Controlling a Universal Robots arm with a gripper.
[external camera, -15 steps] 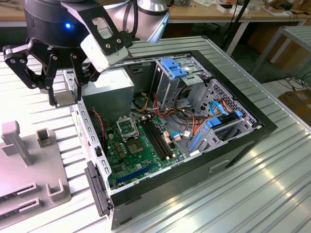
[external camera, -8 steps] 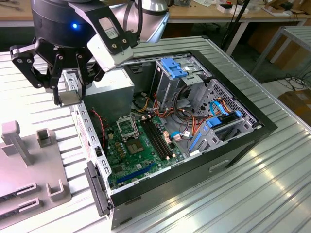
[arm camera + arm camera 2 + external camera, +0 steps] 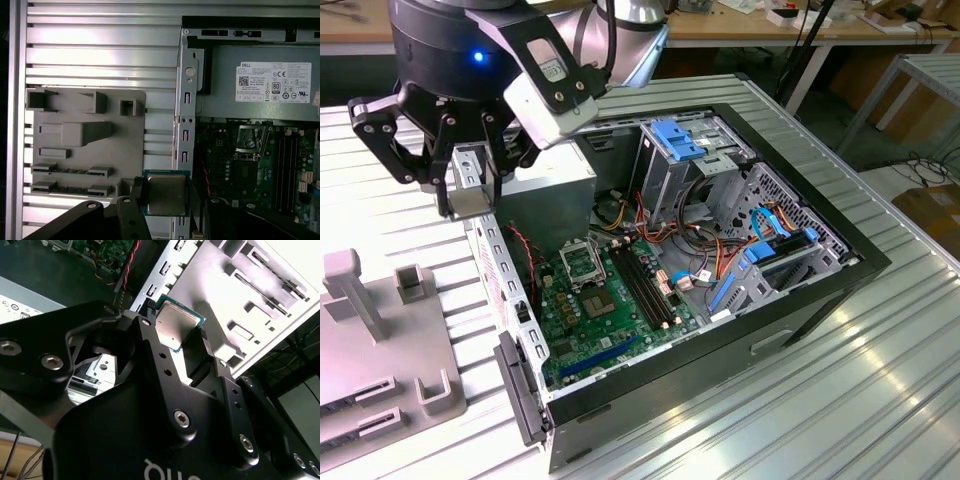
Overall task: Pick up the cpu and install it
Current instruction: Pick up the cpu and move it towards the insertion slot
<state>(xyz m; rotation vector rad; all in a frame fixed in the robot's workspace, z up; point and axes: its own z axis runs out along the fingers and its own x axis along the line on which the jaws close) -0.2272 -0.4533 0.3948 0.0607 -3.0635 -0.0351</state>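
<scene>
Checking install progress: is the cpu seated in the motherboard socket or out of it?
Out. The gripper holds the cpu near the edge of the case, apart from the socket on the motherboard.

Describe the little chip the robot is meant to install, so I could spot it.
Start at the open black computer case, then find the arm's black claw above its edge on the exterior view's left. Pinched in it is the cpu, a small flat square with a silvery-grey top. Unlike it, the metal-framed socket sits fixed on the green board.
</scene>
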